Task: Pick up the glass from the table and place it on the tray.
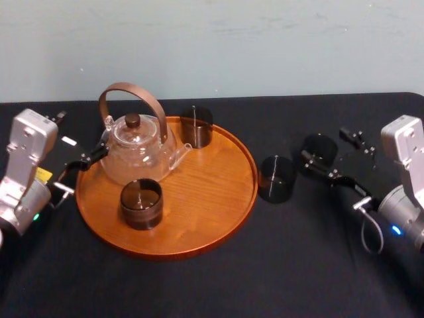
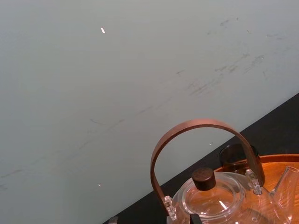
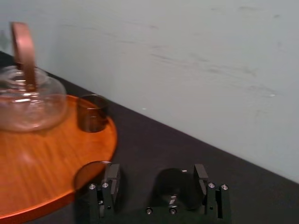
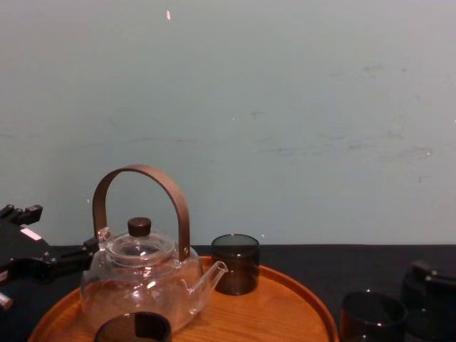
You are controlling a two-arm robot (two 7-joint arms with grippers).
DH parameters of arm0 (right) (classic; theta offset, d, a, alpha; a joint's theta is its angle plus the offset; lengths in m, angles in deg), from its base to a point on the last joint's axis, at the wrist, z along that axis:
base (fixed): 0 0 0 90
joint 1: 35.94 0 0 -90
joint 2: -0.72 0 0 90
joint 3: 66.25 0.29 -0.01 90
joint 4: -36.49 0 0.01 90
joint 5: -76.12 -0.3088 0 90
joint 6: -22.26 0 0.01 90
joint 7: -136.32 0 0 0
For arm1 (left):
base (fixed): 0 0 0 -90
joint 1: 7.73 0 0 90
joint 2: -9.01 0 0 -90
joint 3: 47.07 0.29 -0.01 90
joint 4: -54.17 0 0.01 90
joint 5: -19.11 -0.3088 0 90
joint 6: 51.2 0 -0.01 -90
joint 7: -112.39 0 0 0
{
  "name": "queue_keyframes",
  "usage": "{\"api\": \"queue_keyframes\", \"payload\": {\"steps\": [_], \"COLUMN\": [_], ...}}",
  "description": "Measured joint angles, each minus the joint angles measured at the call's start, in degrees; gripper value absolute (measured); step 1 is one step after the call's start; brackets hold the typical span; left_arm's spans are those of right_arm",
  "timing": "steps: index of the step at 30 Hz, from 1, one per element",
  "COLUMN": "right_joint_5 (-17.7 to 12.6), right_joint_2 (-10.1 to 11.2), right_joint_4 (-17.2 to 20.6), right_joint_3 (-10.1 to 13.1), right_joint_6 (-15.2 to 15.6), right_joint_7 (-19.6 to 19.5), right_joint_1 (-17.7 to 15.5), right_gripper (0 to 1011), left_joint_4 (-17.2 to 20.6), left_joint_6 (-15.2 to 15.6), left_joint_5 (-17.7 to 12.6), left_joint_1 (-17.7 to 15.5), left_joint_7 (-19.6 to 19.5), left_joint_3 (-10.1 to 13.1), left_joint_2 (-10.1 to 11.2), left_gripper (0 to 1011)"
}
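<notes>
- The black surface [image 1: 199, 285] carries everything, and the round wooden tray [image 1: 212, 192] sits left of its centre.
- A clear teapot [image 1: 136, 149] with a brown handle stands on the tray's left part. With it on the tray are a rear glass [image 1: 196, 127] and a front glass [image 1: 141, 204].
- The left claw [image 1: 85, 171] rests spread at the tray's left rim, just beside the teapot. We judge it idle.
- The right claw [image 1: 324, 144] reaches in from the right, spread, with one finger on each side of the glass [image 1: 318, 147]. The right wrist view shows the same straddle.
- That glass stands on the surface, well right of the tray, and a second glass [image 1: 277, 179] stands between it and the rim.
- We judge the grasp to be the step in hand, since nothing is pinched yet. The next move calls for pressing together on the glass, lifting it clear of the second glass, and setting it down on the tray's bare right half.
- We read no brand or writing. A yellow patch [image 1: 43, 173] on the left arm is too small to make out.
</notes>
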Motion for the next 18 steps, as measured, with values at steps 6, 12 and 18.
{"api": "queue_keyframes", "payload": {"steps": [6,12,18], "right_joint_5": [-0.6,-0.8,-0.9], "right_joint_2": [-0.6,-1.8,-3.2], "right_joint_4": [1.4,1.3,0.2], "right_joint_3": [-0.4,-1.0,-1.4], "right_joint_6": [0.7,1.6,2.7], "right_joint_7": [2.3,4.1,5.8], "right_joint_1": [-1.6,-1.9,-1.6], "right_gripper": [1002,1002,1002], "left_joint_4": [0.0,0.0,0.0], "left_joint_6": [0.0,0.0,0.0], "left_joint_5": [0.0,0.0,0.0], "left_joint_1": [0.0,0.0,0.0], "left_joint_7": [0.0,0.0,0.0], "left_joint_3": [0.0,0.0,0.0], "left_joint_2": [0.0,0.0,0.0], "left_gripper": [1001,1001,1001]}}
